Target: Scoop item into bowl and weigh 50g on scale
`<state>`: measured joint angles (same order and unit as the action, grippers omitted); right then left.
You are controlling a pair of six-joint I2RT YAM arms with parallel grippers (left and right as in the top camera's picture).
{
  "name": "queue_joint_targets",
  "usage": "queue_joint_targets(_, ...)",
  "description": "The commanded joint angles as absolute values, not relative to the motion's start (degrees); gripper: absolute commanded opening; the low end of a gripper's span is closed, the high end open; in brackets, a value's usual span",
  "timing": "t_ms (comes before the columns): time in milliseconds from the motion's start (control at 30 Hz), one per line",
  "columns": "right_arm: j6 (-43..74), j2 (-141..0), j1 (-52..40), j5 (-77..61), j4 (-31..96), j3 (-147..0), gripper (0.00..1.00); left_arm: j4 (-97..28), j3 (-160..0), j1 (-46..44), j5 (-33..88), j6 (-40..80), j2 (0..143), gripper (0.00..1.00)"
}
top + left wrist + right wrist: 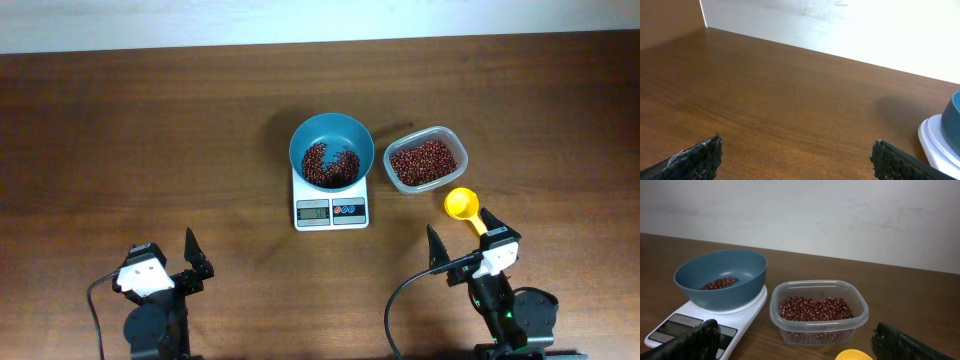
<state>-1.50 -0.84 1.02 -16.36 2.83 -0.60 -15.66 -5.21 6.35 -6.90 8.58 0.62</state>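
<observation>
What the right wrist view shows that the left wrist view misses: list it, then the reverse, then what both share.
Only the right wrist view: the beans inside the bowl, the clear container holding more beans, the rim of the yellow scoop, and the display on the scale.
Only the left wrist view: a wide bare stretch of table beside the scale.
Both: the bowl on the scale, the wooden table, the pale wall, and each camera's own gripper, the left gripper and the right gripper, both open.
</observation>
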Motion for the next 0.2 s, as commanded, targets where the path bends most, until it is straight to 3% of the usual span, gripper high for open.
queue_joint_targets(0, -1.04, -0.19, 0.75, -15.86, 3.22, -0.32, 0.99, -15.66, -4.91, 6.66, -6.9, 7.64, 0.3, 0.99)
queue_joint_targets(167, -1.04, -0.19, 0.75, -15.86, 3.22, -0.32, 0.99, -15.66, -4.91, 6.66, -6.9, 7.62, 0.3, 0.99)
